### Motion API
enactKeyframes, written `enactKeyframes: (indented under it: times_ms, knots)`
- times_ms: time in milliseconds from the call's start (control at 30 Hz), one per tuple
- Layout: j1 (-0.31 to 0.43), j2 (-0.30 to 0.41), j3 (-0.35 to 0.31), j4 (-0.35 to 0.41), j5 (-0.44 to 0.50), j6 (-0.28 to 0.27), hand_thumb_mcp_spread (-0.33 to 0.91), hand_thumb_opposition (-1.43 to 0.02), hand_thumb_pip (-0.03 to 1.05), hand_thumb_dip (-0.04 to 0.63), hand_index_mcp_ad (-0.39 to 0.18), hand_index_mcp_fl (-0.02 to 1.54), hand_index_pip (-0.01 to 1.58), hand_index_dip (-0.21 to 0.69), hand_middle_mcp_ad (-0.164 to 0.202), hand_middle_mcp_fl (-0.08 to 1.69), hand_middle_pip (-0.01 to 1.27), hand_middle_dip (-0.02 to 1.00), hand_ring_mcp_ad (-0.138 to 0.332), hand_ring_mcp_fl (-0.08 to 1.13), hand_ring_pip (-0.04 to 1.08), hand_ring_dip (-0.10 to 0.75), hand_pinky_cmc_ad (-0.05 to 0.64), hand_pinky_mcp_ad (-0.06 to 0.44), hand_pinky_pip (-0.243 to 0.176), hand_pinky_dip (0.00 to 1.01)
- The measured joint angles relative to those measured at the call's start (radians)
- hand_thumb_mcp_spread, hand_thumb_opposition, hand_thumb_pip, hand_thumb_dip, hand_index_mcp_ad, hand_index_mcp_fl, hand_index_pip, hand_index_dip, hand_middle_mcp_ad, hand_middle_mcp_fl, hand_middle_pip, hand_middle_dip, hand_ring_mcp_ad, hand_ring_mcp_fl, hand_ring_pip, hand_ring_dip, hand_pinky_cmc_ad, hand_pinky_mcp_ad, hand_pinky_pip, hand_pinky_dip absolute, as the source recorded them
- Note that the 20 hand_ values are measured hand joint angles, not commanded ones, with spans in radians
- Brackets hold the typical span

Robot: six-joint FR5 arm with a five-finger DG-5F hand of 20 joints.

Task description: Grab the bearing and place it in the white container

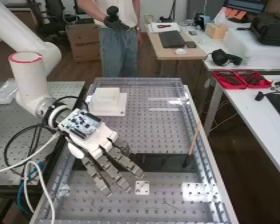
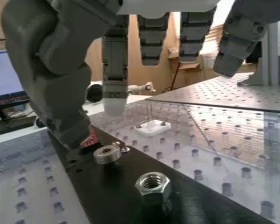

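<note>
In the high view, the robot hand [image 1: 104, 141] hangs over the perforated bench [image 1: 184, 212] with its fingers spread wide and nearly straight; the white container [image 1: 107, 99] stands on the bench, contents impossible to tell, while red trays [image 1: 241, 79] hold small unidentifiable items. In the wrist view, the bearing [image 2: 107, 154] sits unheld on the black strip [image 2: 104, 195], just beside the thumb [image 2: 73, 132] and near a nut [image 2: 152, 185]. It is probably stiff, smallish but dense and a bit slippery, best pinched across its outer rim.
</note>
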Motion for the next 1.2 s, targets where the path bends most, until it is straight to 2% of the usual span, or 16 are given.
enactKeyframes:
  times_ms: [233,800,1033,1200]
  knots:
    - [-0.011,-0.002,0.006,0.002,-0.037,-0.045,0.37,-0.83,0.63,0.227,-0.103,-0.01,1.48,0.188,0.052,0.0,0.12,0.17,0.173,0.0,0.09,0.08,0.414,0.328,-0.089,0.21]
    - [-0.073,-0.028,0.012,0.044,-0.213,-0.157,0.37,-0.85,0.63,0.227,-0.105,-0.01,1.52,0.168,0.052,0.0,0.12,0.17,0.166,0.0,0.09,0.08,0.414,0.319,-0.089,0.21]
    - [-0.089,-0.038,0.012,0.055,-0.249,-0.181,0.39,-0.85,0.64,0.223,-0.113,0.0,1.54,0.164,0.051,0.0,0.12,0.17,0.161,0.0,0.09,0.08,0.414,0.311,-0.089,0.21]
    - [-0.096,-0.039,0.014,0.048,-0.266,-0.193,0.38,-0.87,0.7,0.265,-0.117,-0.01,1.54,0.154,0.051,0.0,0.12,0.17,0.161,0.0,0.09,0.08,0.414,0.311,-0.089,0.21]
